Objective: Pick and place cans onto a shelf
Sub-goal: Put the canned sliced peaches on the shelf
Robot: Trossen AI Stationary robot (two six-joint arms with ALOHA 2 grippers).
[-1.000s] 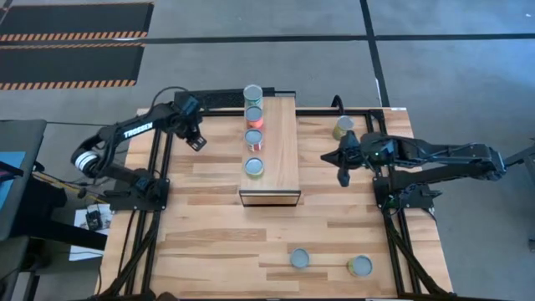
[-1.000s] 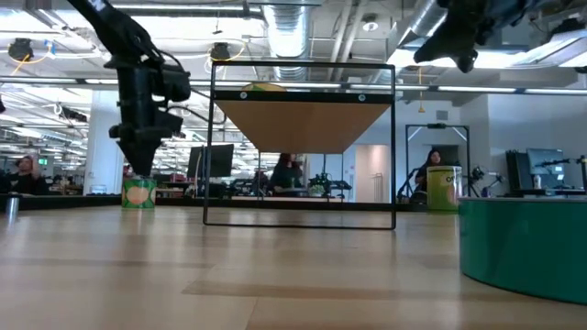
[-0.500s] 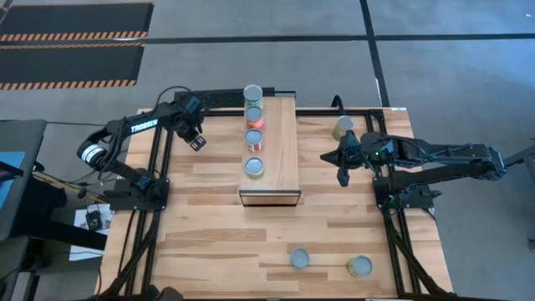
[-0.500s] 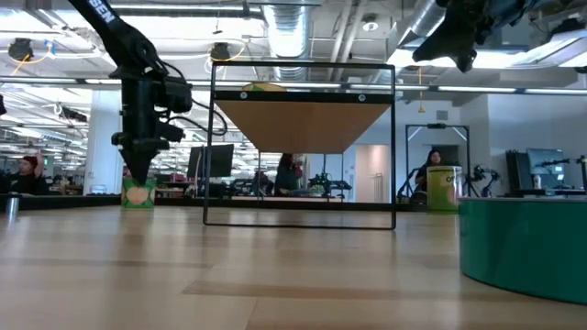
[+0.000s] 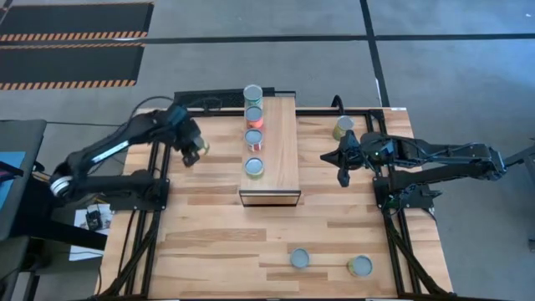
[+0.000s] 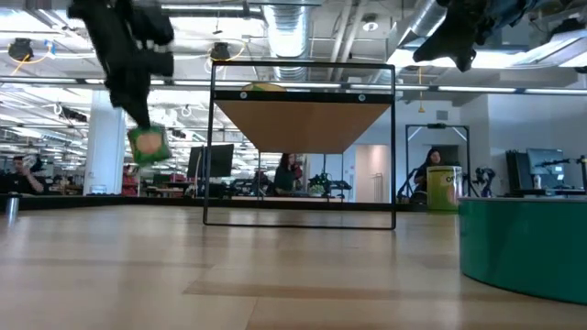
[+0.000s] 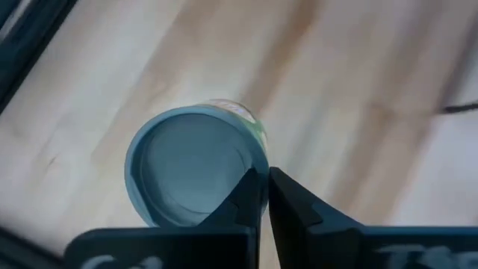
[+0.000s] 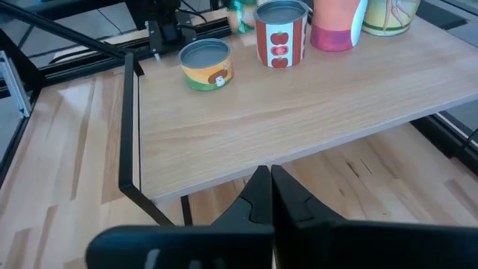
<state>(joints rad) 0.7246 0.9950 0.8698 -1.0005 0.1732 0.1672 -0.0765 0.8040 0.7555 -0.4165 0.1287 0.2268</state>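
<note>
Lifting a green-labelled can (image 6: pixel 147 145) clear of the desk (image 5: pixel 226 242), left hand (image 5: pixel 191 151) pinching it.
Shelf (image 8: pixel 314 97) can (image 8: pixel 280 33) label shows red apples; right hand (image 5: pixel 342 177) pressed together.

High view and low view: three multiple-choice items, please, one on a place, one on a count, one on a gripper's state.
1. Where is the green-labelled can? A on the shelf; B in the air, left of the shelf; C under the shelf.
2. How many cans stand on the shelf? A two; B six; C four.
3. The right gripper is: A shut, empty; B open; C shut on a can.
Key: B, the left gripper holds it aloft; C, four tops in a row; A, fingers together, nothing between.
</note>
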